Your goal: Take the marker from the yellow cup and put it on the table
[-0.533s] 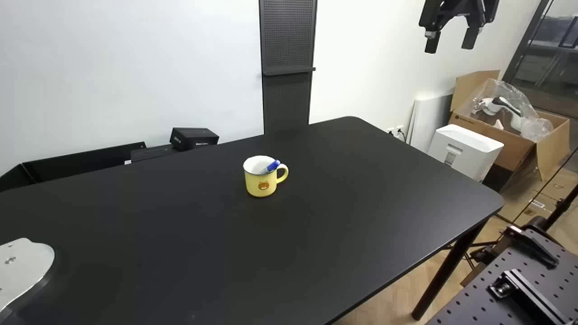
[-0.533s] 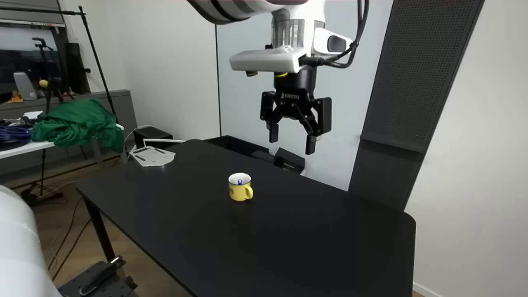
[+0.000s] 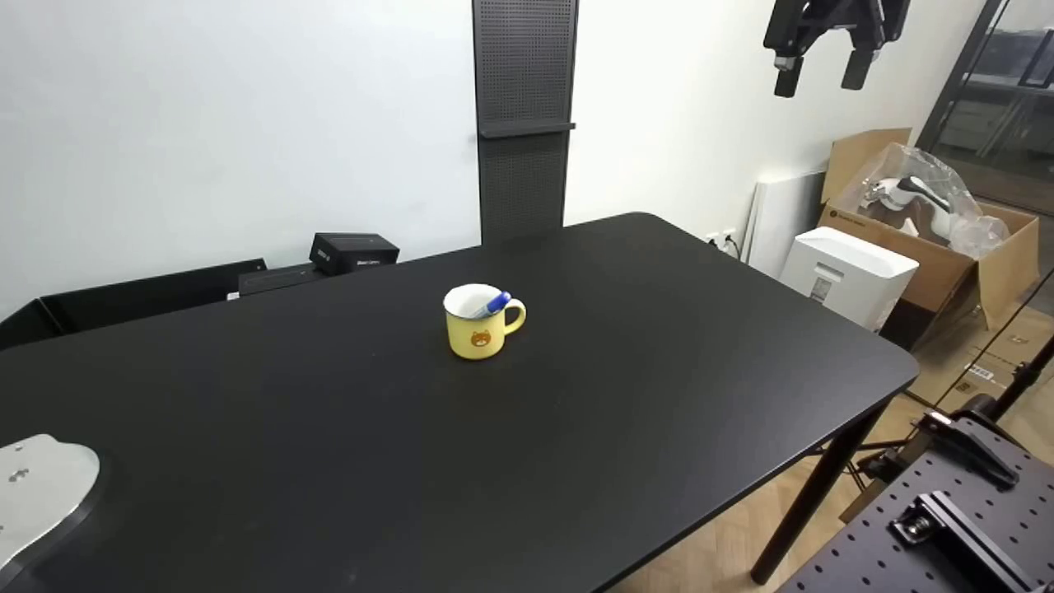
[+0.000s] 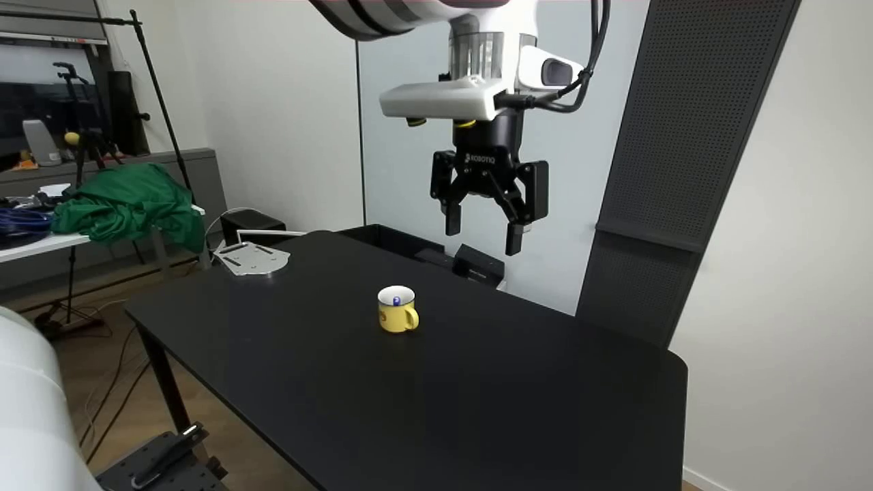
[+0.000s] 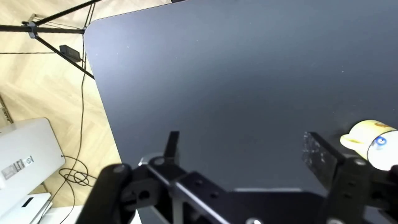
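The yellow cup [image 3: 474, 339] stands upright on the black table [image 3: 576, 445] in both exterior views [image 4: 391, 320]. The marker [image 3: 497, 303] leans inside it, its blue end at the rim on the handle side; the blue end also shows in an exterior view [image 4: 396, 301]. The lower part of the marker is hidden by the cup wall. My gripper [image 4: 483, 233] is open and empty, high above the table and apart from the cup. In the wrist view the gripper [image 5: 242, 134] has the cup [image 5: 360, 137] at the right edge, beyond the right finger, with the marker's blue end [image 5: 380, 141] inside.
A silver metal plate [image 4: 252, 259] lies at one end of the table, also seen in an exterior view [image 3: 45, 486]. Black boxes [image 3: 354, 252] stand behind the table edge by the wall. A white bin [image 3: 848, 276] and a cardboard box [image 3: 930, 239] stand on the floor.
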Motion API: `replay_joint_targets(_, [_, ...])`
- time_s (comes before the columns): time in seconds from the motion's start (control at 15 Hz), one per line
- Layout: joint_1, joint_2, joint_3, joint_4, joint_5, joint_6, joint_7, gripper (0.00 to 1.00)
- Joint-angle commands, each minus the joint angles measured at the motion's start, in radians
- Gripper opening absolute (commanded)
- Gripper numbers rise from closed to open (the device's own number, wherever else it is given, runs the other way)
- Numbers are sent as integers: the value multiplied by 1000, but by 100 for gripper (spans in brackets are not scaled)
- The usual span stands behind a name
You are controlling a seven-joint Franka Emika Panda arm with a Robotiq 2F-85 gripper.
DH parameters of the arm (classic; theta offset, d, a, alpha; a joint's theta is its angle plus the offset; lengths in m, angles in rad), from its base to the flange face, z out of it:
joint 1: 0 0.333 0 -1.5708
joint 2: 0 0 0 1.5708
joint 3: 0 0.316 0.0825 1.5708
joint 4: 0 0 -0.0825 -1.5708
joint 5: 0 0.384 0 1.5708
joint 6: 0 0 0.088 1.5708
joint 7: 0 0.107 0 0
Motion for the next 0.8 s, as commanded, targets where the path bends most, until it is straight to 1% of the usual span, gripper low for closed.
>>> replay_joint_targets(0.0, [8, 0, -7, 3, -2, -3, 2, 100])
replay_joint_targets(0.2, [14, -3, 3, -10, -5, -6, 6, 100])
replay_joint_targets(0.33, [44, -27, 21, -66, 8, 10, -19, 100])
replay_joint_targets(0.53, [108, -65, 53, -164, 54, 48, -68, 100])
replay_joint_targets(0.67, [161, -89, 79, -241, 110, 124, -87, 100])
replay_joint_targets(0.73, [189, -103, 96, -288, 139, 186, -88, 100])
